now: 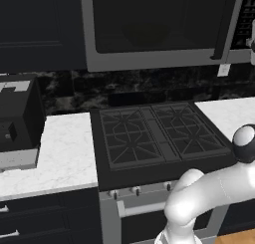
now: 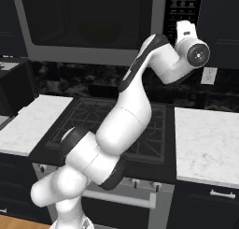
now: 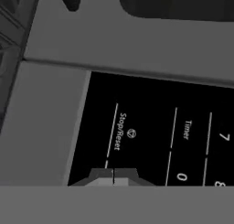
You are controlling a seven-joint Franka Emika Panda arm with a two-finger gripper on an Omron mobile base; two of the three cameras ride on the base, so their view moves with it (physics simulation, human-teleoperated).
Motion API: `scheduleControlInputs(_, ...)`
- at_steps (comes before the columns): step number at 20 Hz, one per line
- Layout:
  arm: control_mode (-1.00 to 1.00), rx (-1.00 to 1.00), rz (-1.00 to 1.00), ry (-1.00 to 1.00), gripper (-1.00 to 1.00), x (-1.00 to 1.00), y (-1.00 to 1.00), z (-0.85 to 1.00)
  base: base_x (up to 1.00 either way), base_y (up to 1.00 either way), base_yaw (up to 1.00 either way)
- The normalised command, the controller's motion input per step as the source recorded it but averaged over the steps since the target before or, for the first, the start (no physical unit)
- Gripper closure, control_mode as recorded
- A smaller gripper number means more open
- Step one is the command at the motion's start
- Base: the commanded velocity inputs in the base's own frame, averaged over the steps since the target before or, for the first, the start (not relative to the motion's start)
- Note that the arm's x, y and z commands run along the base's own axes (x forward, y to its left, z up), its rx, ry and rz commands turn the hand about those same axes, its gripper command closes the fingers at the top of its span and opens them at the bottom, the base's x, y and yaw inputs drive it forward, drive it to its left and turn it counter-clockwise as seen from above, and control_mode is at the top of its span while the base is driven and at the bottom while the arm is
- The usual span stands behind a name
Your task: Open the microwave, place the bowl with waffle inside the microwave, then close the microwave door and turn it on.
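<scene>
Because its fingers are pinched together into one tip, the end effector (image 3: 113, 176) can prod the black button panel (image 3: 155, 127) at 3 o'clock of the grey-framed, dark-glass microwave door (image 1: 154, 24), which looks closed.

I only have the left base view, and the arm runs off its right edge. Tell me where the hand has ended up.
Observer: In the right base view the arm reaches up to the black button panel on the right of the microwave.
Operator: Give me the state of the fingers and the button they are at.
Observer: In the hand view the hand is shut, tips together, right at the panel by the end of the Stop/Reset label. The Timer label is one column over. I cannot tell whether the tips touch the panel.
</scene>
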Motion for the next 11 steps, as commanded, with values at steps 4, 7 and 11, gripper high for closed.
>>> scheduleControlInputs(4, -1.00, 0.00, 0.00, 0.01, 1.00, 0.61, -0.07, -0.48, 0.00, 0.00, 0.00)
scheduleControlInputs(7, -1.00, -0.09, 0.00, -0.25, 1.00, -0.52, -0.02, -1.00, 0.00, 0.00, 0.00)
scheduleControlInputs(11, -1.00, -0.18, 0.03, -0.13, 1.00, -1.00, 0.00, -1.00, 0.00, 0.00, 0.00)
